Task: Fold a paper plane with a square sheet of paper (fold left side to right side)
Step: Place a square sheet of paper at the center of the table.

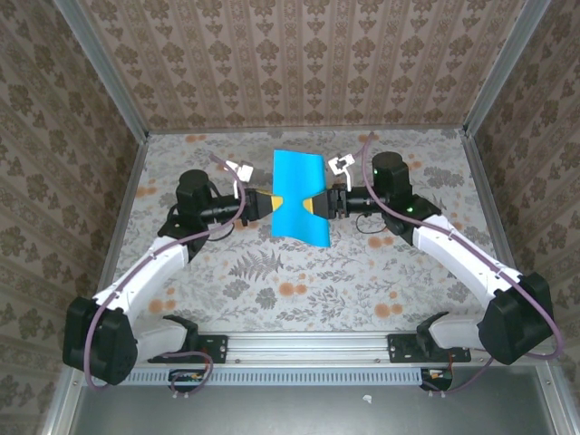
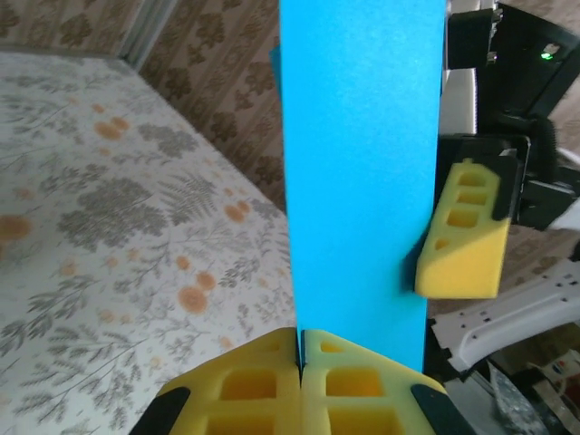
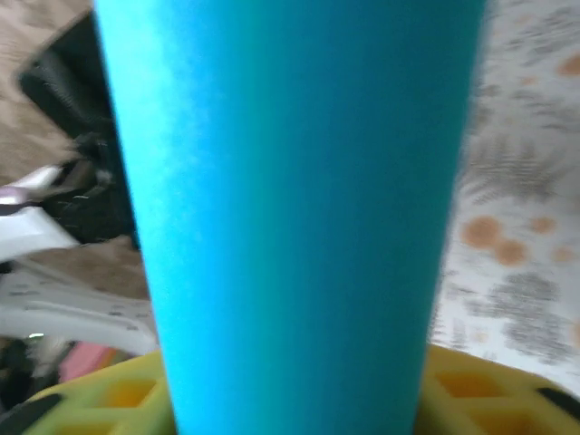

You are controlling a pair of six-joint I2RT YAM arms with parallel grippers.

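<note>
Watching the feeds, I found the square sheet of paper (image 1: 299,181) apparently lifted off the table (image 1: 272,272), near the centre, its long axis running away from the arm bases. The left gripper (image 1: 272,205) had its yellow pads pressed together on the sheet's left edge. The right gripper (image 1: 314,207) was open at the opposite edge, directly across the width. Each arm sat equally near its own edge, jaws facing each other. I judged the fold would turn on carrying the left edge over toward the right gripper.
</note>
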